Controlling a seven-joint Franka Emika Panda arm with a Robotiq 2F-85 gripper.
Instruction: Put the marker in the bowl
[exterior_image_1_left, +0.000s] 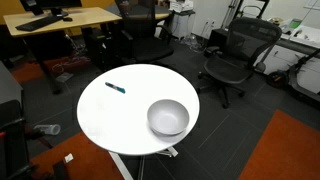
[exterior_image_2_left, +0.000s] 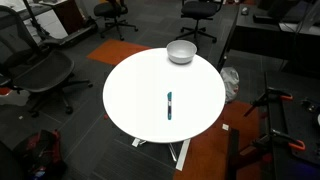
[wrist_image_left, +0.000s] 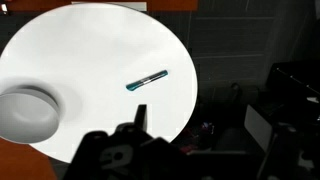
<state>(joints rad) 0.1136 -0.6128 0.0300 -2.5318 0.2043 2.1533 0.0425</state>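
Observation:
The marker (exterior_image_1_left: 116, 88) is a thin dark stick with a teal part, lying flat on the round white table (exterior_image_1_left: 120, 120). It shows in both exterior views (exterior_image_2_left: 170, 105) and in the wrist view (wrist_image_left: 147, 80). The light grey bowl (exterior_image_1_left: 168, 117) stands upright and empty near the table's edge, well apart from the marker (exterior_image_2_left: 181, 52) (wrist_image_left: 25, 110). My gripper (wrist_image_left: 197, 125) shows only in the wrist view, high above the table's edge. Its fingers are spread and hold nothing. The arm is out of both exterior views.
Black office chairs (exterior_image_1_left: 235, 55) (exterior_image_2_left: 40, 70) stand around the table. A wooden desk (exterior_image_1_left: 60, 22) is at the back. Orange carpet patches (exterior_image_1_left: 290, 150) lie on the dark floor. The table stands on a white foot (exterior_image_2_left: 180, 150).

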